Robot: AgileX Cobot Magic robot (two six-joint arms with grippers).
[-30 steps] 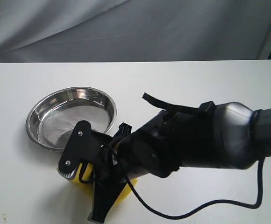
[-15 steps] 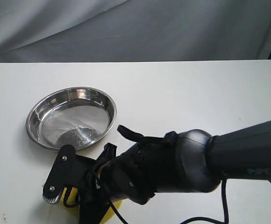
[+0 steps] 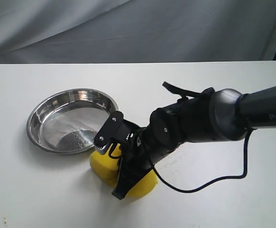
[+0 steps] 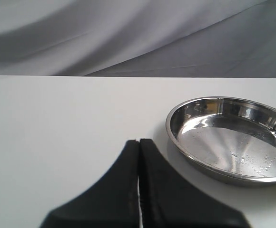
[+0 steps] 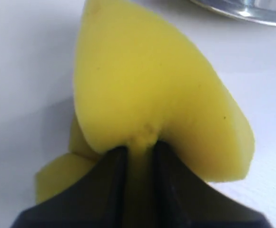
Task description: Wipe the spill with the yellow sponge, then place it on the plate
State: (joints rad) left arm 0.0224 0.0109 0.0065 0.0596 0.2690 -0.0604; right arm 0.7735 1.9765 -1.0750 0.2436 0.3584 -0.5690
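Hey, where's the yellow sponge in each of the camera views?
Exterior: yellow sponge sits lower centre, beside the plate.
Left wrist: not in view.
Right wrist: fills the middle, squeezed in the right gripper.
Shared landmark: the plate, seen in all three views.

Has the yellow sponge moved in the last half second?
Yes. Held by the right gripper, the yellow sponge has slid up and right in the exterior view, ending close beside the plate's near rim.
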